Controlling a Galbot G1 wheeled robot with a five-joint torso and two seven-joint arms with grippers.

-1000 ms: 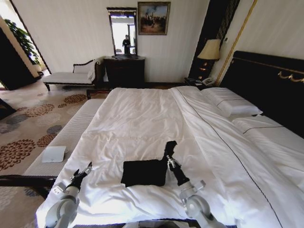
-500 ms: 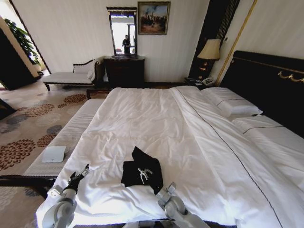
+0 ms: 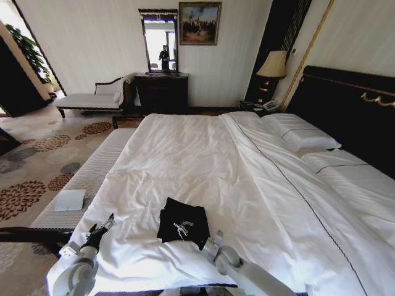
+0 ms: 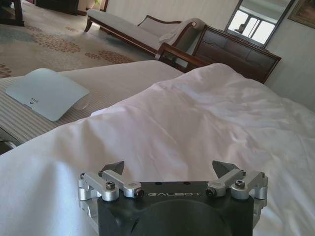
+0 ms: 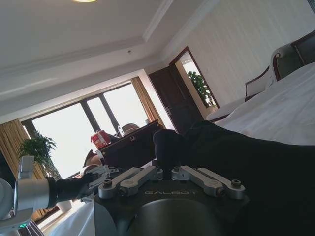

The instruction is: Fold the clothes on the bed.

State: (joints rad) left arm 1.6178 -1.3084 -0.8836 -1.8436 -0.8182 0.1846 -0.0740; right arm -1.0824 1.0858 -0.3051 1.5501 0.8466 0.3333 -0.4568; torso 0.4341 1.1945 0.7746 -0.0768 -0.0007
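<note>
The soft black cotton T-shirt point(image 3: 182, 224), limp, light and best taken by a folded edge, lies bunched on the large white-sheeted bed point(image 3: 203, 154) under the right pincer point(image 3: 182, 229), which pinches its fabric, well apart from the open left pincer point(image 3: 105, 223).

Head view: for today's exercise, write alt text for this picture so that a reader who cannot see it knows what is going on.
A black T-shirt, folded small, lies near the foot of a large white bed, with the robot's right gripper shut on it. The left gripper hovers open over the duvet to the shirt's left. Pillows and a dark headboard stand to the right.
</note>
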